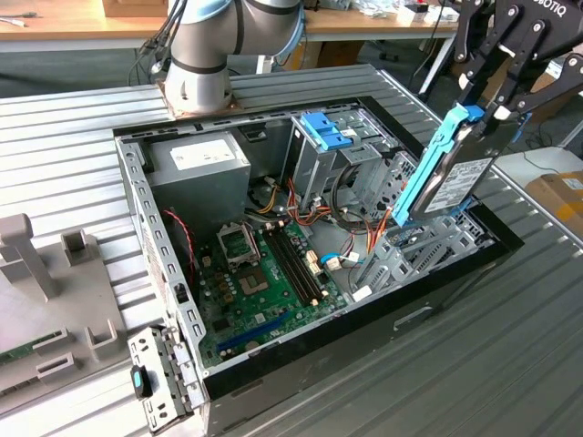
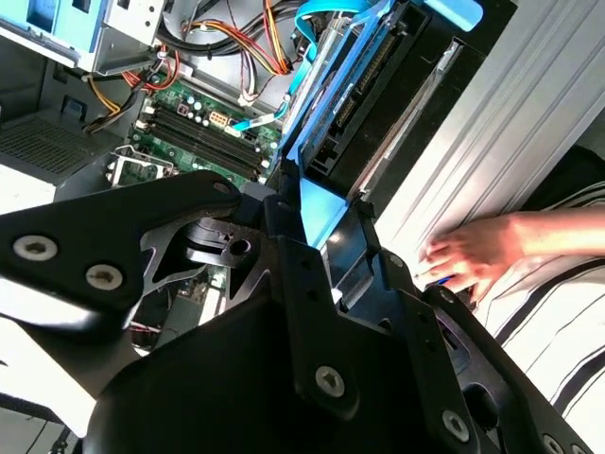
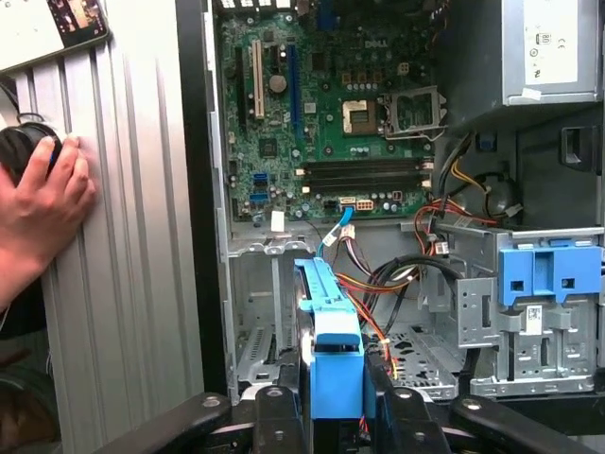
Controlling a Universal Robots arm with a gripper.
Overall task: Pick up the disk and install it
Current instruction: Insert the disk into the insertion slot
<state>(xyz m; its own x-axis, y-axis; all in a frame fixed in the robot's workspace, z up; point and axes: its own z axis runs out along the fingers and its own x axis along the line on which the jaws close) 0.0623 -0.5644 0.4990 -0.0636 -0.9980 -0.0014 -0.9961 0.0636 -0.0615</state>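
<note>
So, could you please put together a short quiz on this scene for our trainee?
1. True or false: the tool is shut on the disk.
2. The disk is: A) lying flat; B) held on end over the open case; C) fully slotted in.
3. Fill in: a person's ____ rests on the table beside the case.
Key: 1 true; 2 B; 3 hand.

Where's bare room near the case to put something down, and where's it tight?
Free: ribbed table along the case, exterior view's lower right. Crowded: cables beside the disk held by the gripper; a hand rests tableside.
</note>
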